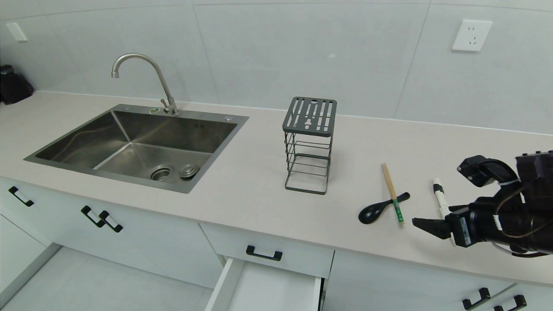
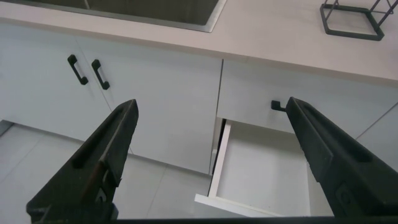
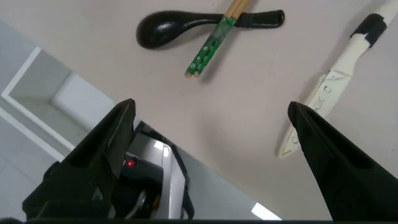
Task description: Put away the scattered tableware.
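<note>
A black spoon (image 1: pixel 375 211) lies on the counter (image 1: pixel 259 181) near its front edge, with green-tipped chopsticks (image 1: pixel 392 192) crossing its handle. A white knife (image 1: pixel 440 196) (black-banded) lies beside. Right gripper (image 3: pixel 211 107) spread wide over the knife; left gripper (image 2: pixel 211 104) spread above the drawer (image 2: pixel 261 168).

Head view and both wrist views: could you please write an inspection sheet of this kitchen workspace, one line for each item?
Surface: pale countertop, dry and flat as far as can be seen.
Job's things: black spoon with chopsticks lying across its handle; white knife beside them, apart; wire cutlery rack upright; drawer open below the counter.
Clutter: dark object at the far left.
Grippers: right gripper open, over the counter's front edge by the knife; left gripper open, in front of the cabinets.
Cables: thin wires on the right arm, clear of the tableware.
Surroundings: sink, faucet, wall socket.
</note>
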Controlling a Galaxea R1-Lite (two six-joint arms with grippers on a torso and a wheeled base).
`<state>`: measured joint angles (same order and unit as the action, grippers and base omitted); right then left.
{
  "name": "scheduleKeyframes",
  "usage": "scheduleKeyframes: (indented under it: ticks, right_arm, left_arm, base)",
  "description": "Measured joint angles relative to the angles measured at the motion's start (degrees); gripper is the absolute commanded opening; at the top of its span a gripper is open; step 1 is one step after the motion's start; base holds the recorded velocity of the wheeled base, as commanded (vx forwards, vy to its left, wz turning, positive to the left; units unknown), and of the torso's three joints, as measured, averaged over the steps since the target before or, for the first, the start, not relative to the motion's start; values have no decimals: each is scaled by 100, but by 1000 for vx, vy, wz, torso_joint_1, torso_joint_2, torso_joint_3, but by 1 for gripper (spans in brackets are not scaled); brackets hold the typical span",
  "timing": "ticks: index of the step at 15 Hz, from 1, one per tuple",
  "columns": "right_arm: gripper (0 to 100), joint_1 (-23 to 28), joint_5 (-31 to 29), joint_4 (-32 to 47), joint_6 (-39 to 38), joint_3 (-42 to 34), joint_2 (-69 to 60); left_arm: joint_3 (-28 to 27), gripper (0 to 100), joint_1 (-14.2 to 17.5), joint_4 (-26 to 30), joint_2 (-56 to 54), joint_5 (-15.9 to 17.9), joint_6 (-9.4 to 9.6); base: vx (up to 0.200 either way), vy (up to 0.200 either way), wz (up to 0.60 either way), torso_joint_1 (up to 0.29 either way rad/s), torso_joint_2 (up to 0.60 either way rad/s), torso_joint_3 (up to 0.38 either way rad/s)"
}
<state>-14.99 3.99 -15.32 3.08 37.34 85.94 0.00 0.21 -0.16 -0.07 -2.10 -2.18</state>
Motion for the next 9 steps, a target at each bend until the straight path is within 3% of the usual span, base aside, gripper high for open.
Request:
scheduleKeyframes:
  ticks: [3, 9]
  right_arm:
    - [100, -350, -378, 13, -330, 441, 545]
    - [100, -377, -666, -30, -178, 835, 1257]
  left_arm:
    - [0, 100, -2, 0, 0, 2, 0]
    - [0, 100, -2, 0, 0, 0, 0]
  base:
    - [0, 0, 0, 0, 0, 0]
    - [0, 0, 0, 0, 0, 0]
